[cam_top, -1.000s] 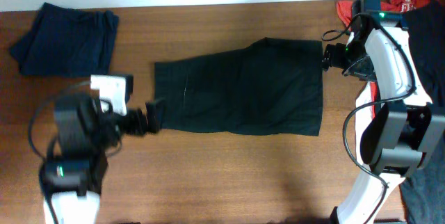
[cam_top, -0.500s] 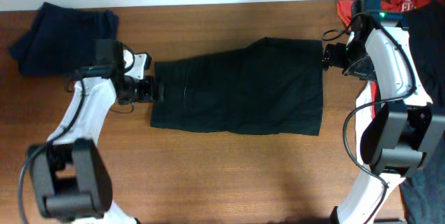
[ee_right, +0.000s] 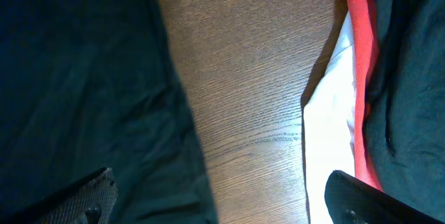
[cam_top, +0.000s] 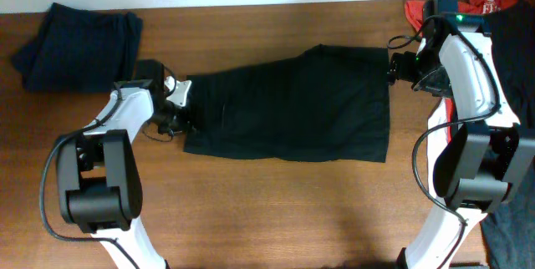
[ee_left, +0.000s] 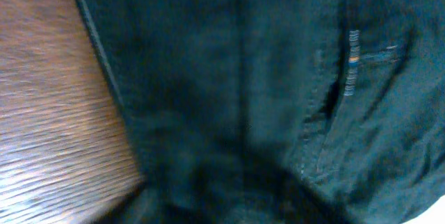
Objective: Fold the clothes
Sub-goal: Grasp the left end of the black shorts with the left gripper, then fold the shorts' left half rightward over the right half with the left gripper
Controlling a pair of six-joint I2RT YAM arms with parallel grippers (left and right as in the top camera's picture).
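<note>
The black garment lies spread flat in the middle of the table. My left gripper is down at its left edge. The left wrist view is blurred and filled with the black fabric, with stitching and a seam at the right, so the jaws cannot be made out. My right gripper sits at the garment's upper right corner. It is open, with its fingertips wide apart. The fabric edge and bare wood lie between them.
A folded dark navy garment lies at the back left. At the right edge a red garment and dark clothes are piled, with red and white cloth close to my right fingers. Bare wood runs along the front.
My left arm has lowered onto the garment's left edge. The right arm and the garment have not moved.
</note>
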